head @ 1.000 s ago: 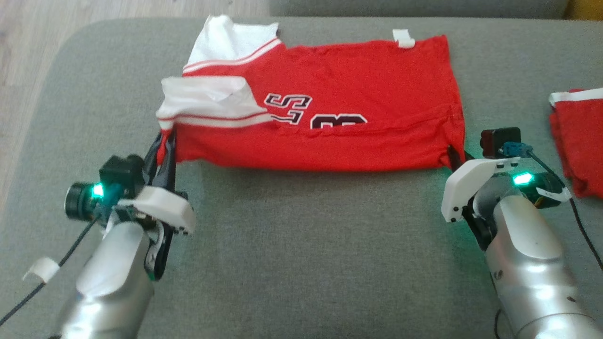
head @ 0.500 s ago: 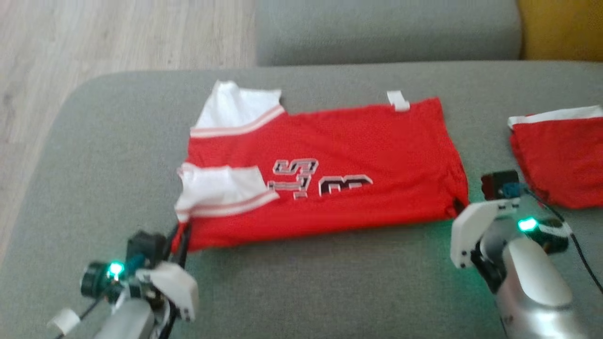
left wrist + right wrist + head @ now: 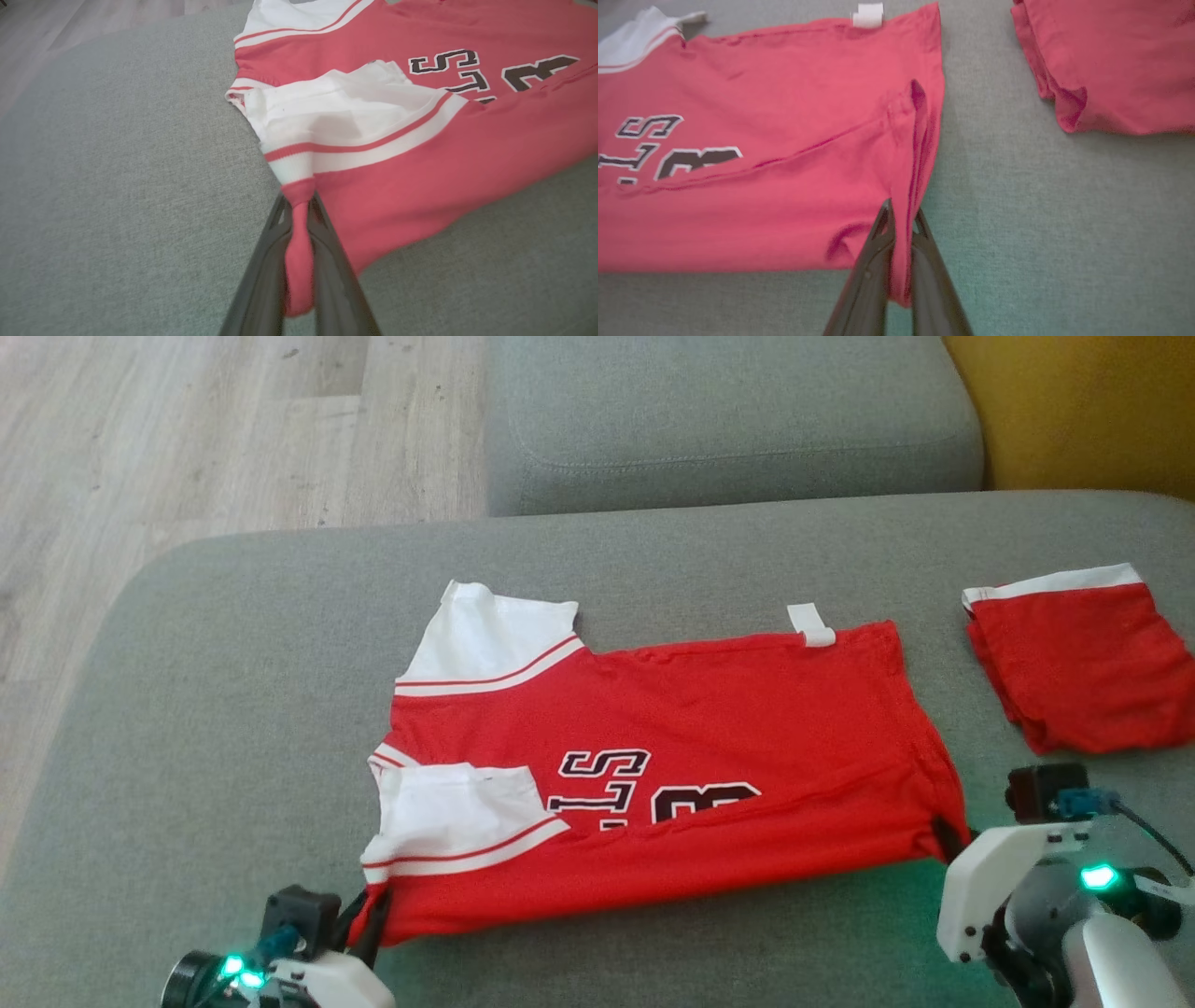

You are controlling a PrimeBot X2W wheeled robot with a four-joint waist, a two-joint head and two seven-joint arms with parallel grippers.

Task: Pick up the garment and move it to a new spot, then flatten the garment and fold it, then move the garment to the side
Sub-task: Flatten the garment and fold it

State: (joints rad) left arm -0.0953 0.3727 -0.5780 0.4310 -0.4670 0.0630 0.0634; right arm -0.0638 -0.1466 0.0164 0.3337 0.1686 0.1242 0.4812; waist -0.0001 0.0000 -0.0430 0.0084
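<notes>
Two tools are clamped on the same garment (image 3: pixel 709 709), a red jersey with white sleeves trimmed in red stripes. It lies spread across the grey couch cushion (image 3: pixel 233 709), its near long edge folded over towards the middle.

The left tool (image 3: pixel 299 205) has its dark fingers pressed together on a bunched red corner just below the nearer sleeve (image 3: pixel 457 812). The right tool (image 3: pixel 903 212) is pinched shut on the opposite near corner, at the hem end, where a thin pleat of red cloth runs up between the fingers.

Dark block lettering (image 3: pixel 607 779) with a white outline sits on the chest. An "S" stands above what looks like a "T" or "L", and beside them is a large numeral that reads as "3" or "8". The fold covers the lower part of the characters, so the full word cannot be read.

A small white tag (image 3: pixel 810 623) sticks out from the far edge; any print on it is too small to make out.

Well apart to the robot's right lies a second red piece (image 3: pixel 1083 663), folded, with a white band along its far edge. No writing is legible on it. Pale wooden floor (image 3: pixel 187 429) lies beyond the cushion.
</notes>
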